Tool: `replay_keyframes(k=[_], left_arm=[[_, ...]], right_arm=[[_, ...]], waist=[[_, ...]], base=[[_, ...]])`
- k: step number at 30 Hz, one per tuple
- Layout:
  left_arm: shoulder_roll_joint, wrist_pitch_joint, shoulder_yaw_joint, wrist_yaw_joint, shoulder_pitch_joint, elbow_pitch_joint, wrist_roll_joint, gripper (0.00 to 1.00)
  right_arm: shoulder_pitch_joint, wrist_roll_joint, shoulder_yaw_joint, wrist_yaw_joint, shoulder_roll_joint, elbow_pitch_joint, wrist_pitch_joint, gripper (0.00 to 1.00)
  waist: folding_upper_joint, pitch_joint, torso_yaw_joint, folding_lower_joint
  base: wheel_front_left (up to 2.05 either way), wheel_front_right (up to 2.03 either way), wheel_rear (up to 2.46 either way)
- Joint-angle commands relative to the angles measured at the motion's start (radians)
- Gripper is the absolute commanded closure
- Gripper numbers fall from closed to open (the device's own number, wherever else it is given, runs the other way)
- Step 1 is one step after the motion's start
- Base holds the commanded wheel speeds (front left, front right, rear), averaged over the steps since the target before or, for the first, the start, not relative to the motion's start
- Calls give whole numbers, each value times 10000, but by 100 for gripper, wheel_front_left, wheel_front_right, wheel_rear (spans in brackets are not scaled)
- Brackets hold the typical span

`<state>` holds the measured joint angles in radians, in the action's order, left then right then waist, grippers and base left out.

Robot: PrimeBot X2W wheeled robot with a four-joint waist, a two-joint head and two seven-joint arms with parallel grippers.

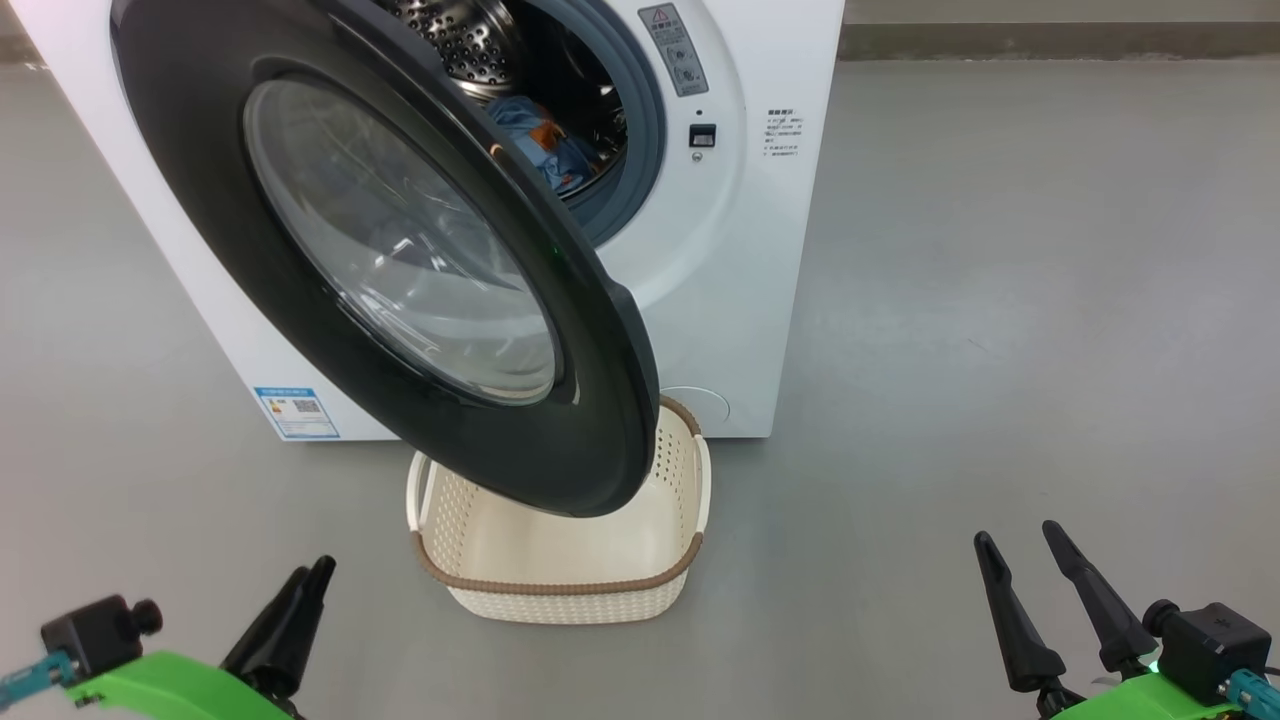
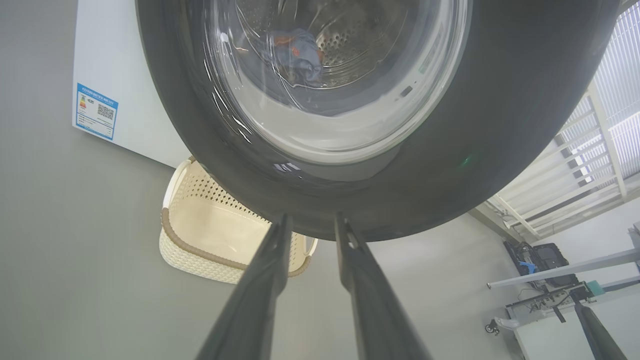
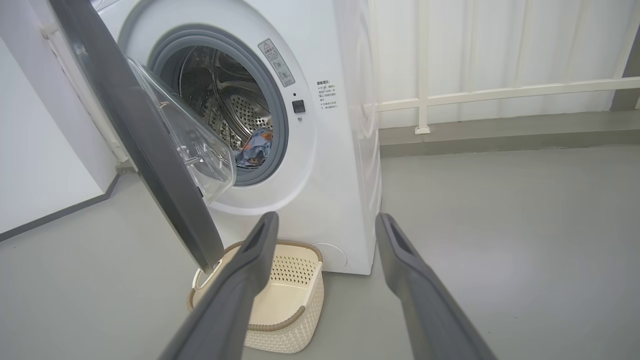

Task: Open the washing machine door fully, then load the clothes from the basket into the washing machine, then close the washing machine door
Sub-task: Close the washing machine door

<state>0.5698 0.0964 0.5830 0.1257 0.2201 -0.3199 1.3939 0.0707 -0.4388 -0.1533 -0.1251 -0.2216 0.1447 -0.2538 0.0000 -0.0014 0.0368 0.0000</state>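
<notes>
The white washing machine (image 1: pixel 740 250) stands ahead with its black-rimmed washing machine door (image 1: pixel 200 200) swung partly out, its lower edge hanging over the basket (image 1: pixel 560 585). Blue clothes (image 1: pixel 545 140) with orange print lie inside the steel drum. What shows of the cream basket's inside holds nothing. My left gripper (image 1: pixel 310 575) is low at the left, well short of the door. In the left wrist view the left gripper (image 2: pixel 312 222) has a gap between its fingers and nothing in it, pointing at the door's bottom rim (image 2: pixel 500 125). My right gripper (image 1: pixel 1020 535) stands wide open at the lower right, empty.
Bare grey floor (image 1: pixel 1000 300) stretches right of the machine. A white railing (image 3: pixel 500 92) and wall run behind it. The left wrist view shows a table with equipment (image 2: pixel 545 260) far off. A blue energy label (image 1: pixel 297 412) marks the machine's lower left corner.
</notes>
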Motion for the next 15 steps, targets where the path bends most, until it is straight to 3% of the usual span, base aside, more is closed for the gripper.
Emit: replay_keyframes(k=[1,2,8,11,15], left_arm=[[346,520,-256,50,209,-29,-247,7],[393,811,-81,50,194,-161,-517,0],[254,1628,117,50,182,-981,-1810,0],[70,1645,-343,50,211,-1115,-2503,0],[-486,1650,-1660,50,-92,-1066,-4118,0]], right_arm=[[-91,-35,-111,-56,-237,-229,-80,0],[-85,-37,-104,-56,-239,-227,-80,0],[-50,-55,-48,-56,-267,-208,-80,0],[-35,-57,-3,-56,-266,-215,-80,0],[-56,-55,33,-56,-281,-211,-80,0]], waist=[[0,-5,11,0],[0,-5,17,0],[0,-24,39,0],[0,-18,67,0],[0,-15,86,0]], base=[[0,0,0],[0,0,0],[0,0,0],[0,0,0],[0,0,0]])
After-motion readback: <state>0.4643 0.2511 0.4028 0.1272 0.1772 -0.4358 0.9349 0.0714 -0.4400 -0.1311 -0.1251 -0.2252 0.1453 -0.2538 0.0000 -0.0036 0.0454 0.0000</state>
